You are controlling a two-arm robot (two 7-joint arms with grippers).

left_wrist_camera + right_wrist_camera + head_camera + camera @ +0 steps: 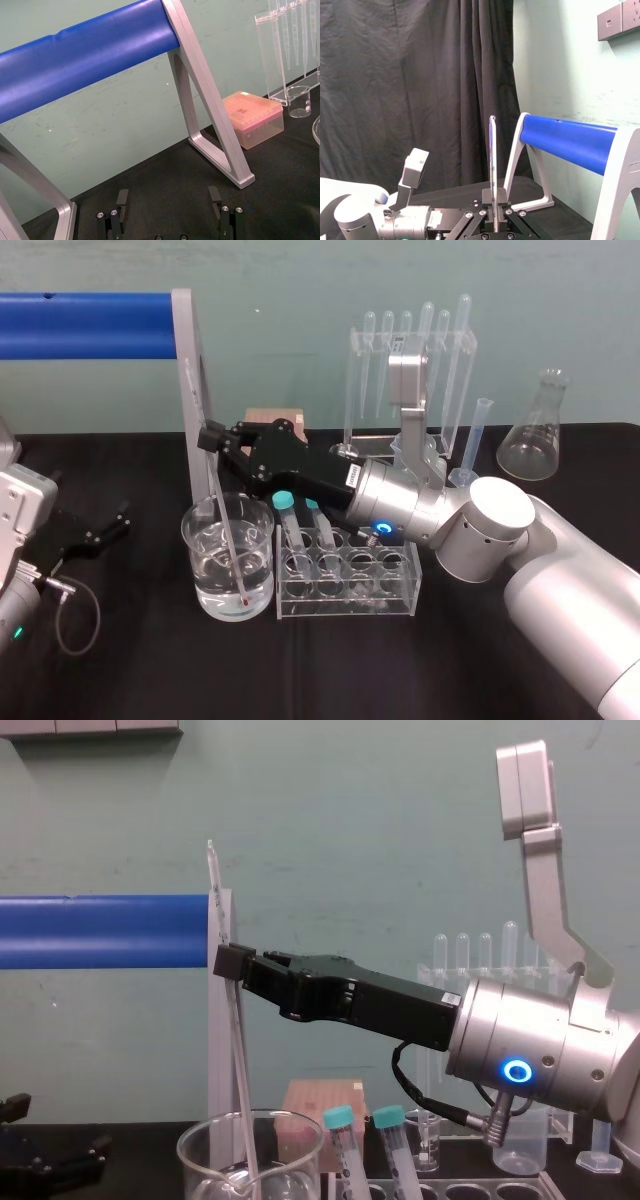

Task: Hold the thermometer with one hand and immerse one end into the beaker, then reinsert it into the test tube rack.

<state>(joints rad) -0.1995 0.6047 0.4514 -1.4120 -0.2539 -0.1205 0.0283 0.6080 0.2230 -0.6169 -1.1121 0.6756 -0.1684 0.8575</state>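
The right gripper (212, 436) clenches the tilted thermometer (235, 1050), its red tip sunk in the water-filled beaker (192, 540) just left of the test tube rack (345, 592), while the left gripper (100, 530) sits parked, fingers apart, far left.

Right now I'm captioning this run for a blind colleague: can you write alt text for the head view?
The right gripper holds the thermometer nearly upright, its lower end dipped into the beaker of clear liquid. Beside the beaker stands the test tube rack with two capped tubes; the left gripper sits idle and open at the black table's left side.
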